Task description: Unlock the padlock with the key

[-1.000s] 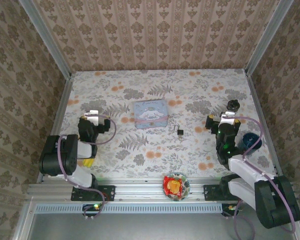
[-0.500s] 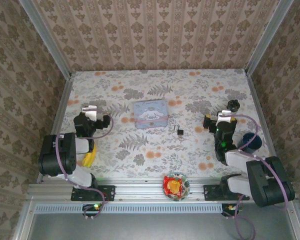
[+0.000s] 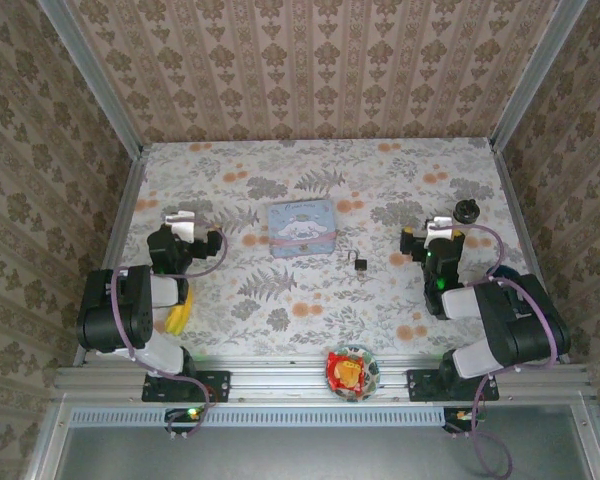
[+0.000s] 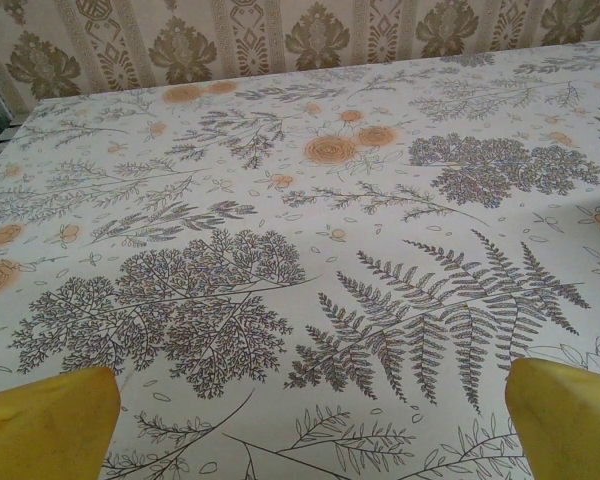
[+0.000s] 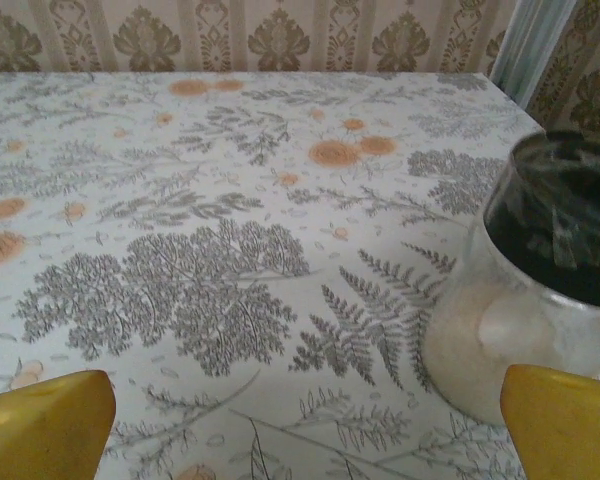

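Meanwhile the right gripper [image 3: 437, 230] has edged leftward, jaws wide and empty like the left gripper [image 3: 183, 220], with the padlock [image 3: 361, 264] unmoved.

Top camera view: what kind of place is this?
Likely a staged robot test booth: metal-framed wallpapered panels box in a floral table, with left arm and right arm bolted to its near rail.

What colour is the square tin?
The square tin is pale blue; the top external view shows it best.
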Motion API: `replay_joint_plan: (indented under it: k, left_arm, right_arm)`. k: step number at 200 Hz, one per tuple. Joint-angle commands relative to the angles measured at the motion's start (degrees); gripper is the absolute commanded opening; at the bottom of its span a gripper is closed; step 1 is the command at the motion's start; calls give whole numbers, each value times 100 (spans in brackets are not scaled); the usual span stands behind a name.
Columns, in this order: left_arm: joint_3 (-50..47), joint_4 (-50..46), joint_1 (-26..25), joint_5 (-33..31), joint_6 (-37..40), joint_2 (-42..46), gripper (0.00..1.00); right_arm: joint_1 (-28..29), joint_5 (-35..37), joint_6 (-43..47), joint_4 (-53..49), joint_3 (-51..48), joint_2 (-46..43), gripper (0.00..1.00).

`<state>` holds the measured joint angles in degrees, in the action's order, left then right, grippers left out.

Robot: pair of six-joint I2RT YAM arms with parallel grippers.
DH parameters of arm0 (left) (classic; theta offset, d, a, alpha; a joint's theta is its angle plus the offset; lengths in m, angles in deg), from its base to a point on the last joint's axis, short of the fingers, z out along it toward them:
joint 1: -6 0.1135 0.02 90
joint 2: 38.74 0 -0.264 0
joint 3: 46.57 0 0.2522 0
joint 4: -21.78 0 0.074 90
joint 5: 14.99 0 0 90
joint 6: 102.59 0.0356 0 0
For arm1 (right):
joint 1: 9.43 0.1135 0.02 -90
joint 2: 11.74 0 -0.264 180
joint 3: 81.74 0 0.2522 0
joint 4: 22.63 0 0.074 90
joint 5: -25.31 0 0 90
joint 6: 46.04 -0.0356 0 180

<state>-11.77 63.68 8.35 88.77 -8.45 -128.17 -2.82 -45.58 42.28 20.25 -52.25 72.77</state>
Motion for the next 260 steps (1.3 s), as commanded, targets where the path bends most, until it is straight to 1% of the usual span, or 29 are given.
replay_joint_plan:
  k: [1,7,18,28,35,60,73,79,98,103,123,127,137,161,260]
  left_arm:
    - [20,-20,30,127,42,0,100]
    - [15,-19,29,127,43,2,100]
    - [14,-20,29,127,42,0,100]
    - [14,-15,31,127,40,2,100]
    - [13,-17,32,127,35,4,100]
    - [19,-19,29,127,37,2,100]
    - [19,-15,29,125,38,3,100]
    - [15,-16,29,119,40,-2,100]
    - [14,-12,31,118,41,3,100]
    - [14,-18,29,118,37,3,100]
    - [14,-17,29,118,51,-1,100]
    - [14,-18,33,118,44,2,100]
    - [17,-19,31,123,51,3,100]
    - [17,-19,28,116,52,4,100]
    - [23,-21,12,101,68,-1,100]
  right_arm:
    - [-94,-128,42,295,283,366,100]
    - [-99,-108,95,352,326,450,100]
    - [-129,-280,24,-311,498,271,100]
    - [-176,-404,49,-271,545,345,100]
    - [-222,-517,17,-446,598,309,100]
    - [-554,-1276,-110,-790,759,295,100]
    - [-581,-1675,16,-917,830,303,100]
    - [-613,-1766,5,-860,810,313,100]
    - [-768,-2517,88,-736,737,303,100]
    - [-782,-2591,110,-722,730,299,100]
    - [-784,-2557,102,-716,725,296,100]
    - [-782,-2471,66,-727,728,294,100]
    - [-744,-1897,-104,-868,801,296,100]
    - [-610,-1548,-53,-857,794,294,100]
    - [-582,-1507,-44,-848,784,294,100]
